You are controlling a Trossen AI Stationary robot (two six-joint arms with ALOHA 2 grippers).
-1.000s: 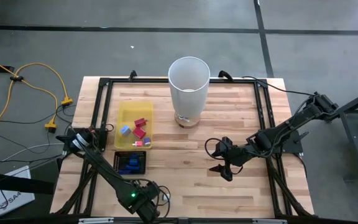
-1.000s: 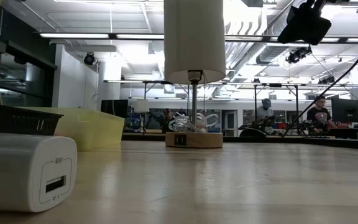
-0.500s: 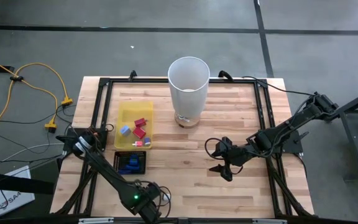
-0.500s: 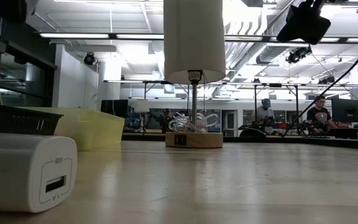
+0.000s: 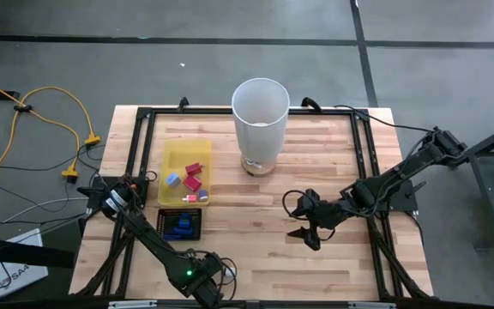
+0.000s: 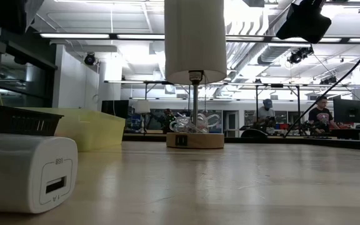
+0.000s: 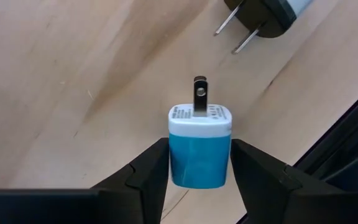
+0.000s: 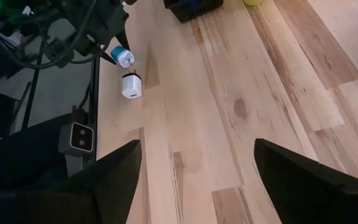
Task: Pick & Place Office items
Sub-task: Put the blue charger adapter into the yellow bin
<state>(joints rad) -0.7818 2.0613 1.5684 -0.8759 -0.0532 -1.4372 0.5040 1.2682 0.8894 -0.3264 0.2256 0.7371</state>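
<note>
Left claw (image 7: 200, 163) grips blue-and-white charger (image 7: 199, 146) above desk (image 5: 256, 249) front edge, beside white charger (image 8: 131, 86). Right claw (image 8: 197, 163) spread open, empty, over mid-desk right of centre.

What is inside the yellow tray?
In the flat yellow tray lie two red blocks, a light blue piece, another bluish piece and a small white-and-pink one. From table height its wall hides them all.
</note>
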